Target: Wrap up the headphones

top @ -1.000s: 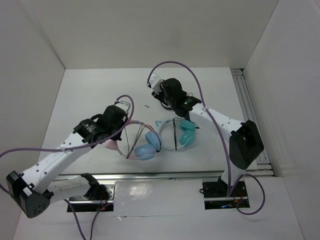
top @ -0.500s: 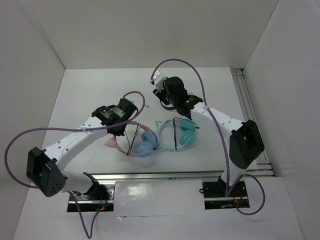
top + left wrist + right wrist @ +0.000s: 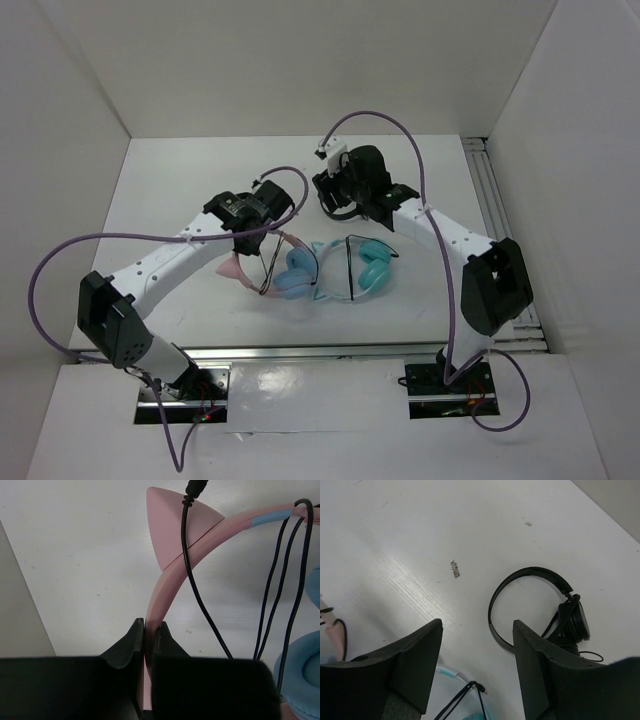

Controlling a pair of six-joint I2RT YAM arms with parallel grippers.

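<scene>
The headphones have a pink headband (image 3: pixel 200 540), a pink cat ear (image 3: pixel 172 527) and light blue ear cups (image 3: pixel 297 272). They are held in the air above mid-table. Their thin black cable (image 3: pixel 199 596) runs across the band in several strands, with its plug at the top of the left wrist view. My left gripper (image 3: pixel 262 228) is shut on the pink headband (image 3: pixel 148 630), which stands edge-on between the fingers. My right gripper (image 3: pixel 477 630) is open and empty. It hovers farther back, above the smaller black headphones (image 3: pixel 535 571).
Teal-cupped headphones with a white band (image 3: pixel 362 268) lie right beside the light blue cups; their band also shows in the right wrist view (image 3: pixel 454 674). A small scrap (image 3: pixel 454 569) lies on the white table. White walls enclose the table on three sides.
My left arm swung to the right and farther back with the pink headband in its grip, carrying the headphones toward the teal pair. My right gripper shifted slightly right.
</scene>
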